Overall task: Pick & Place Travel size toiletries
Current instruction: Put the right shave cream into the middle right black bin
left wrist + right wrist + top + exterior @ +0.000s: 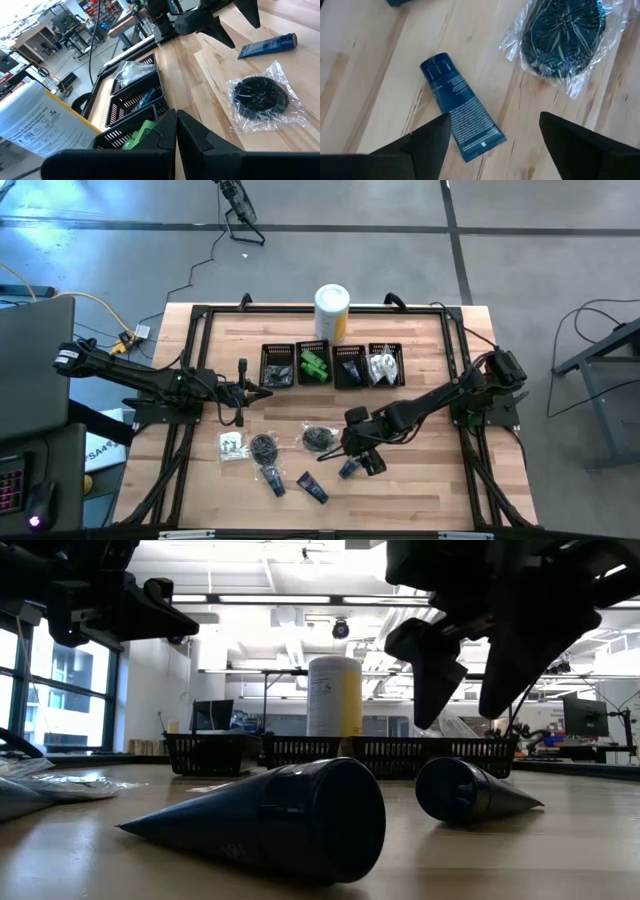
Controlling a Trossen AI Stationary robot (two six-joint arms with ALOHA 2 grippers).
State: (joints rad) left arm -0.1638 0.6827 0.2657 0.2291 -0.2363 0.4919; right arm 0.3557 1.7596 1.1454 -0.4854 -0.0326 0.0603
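A: Starting overhead: your right gripper (pixel 358 463) sits low over the front of the table (pixel 440 490), fingers spread wide, a dark blue tube (pixel 348 468) under them, not gripped. A black bagged bundle (pixel 320 439) lies just beside it.

B: And the left?

A: Your left gripper (pixel 262 391) waits near the left end of the mesh bins (pixel 333 366), fingers shut, holding nothing. Below it lie a clear sachet (pixel 232 446), a second bagged bundle (pixel 263 447) and two more blue tubes (pixel 273 481) (pixel 312 487). Green bottles sit in the second bin; the white-and-yellow canister (pixel 332 310) stands behind the row.

B: Low view?

A: Right fingers (pixel 437 665) hang apart above a tube (pixel 470 790) lying on the wood, clear of it. Another tube (pixel 290 815) lies nearer the camera.

B: Left wrist?

A: Fingertips (pixel 175 135) meet, pressed together. Beyond them: bins, a bagged bundle (pixel 260 95), a tube (pixel 267 45).

B: Right wrist?

A: Both fingers (pixel 427 140) stand wide; the tube (pixel 460 112) lies flat between and ahead of them, cap away, bundle (pixel 565 32) just beyond.
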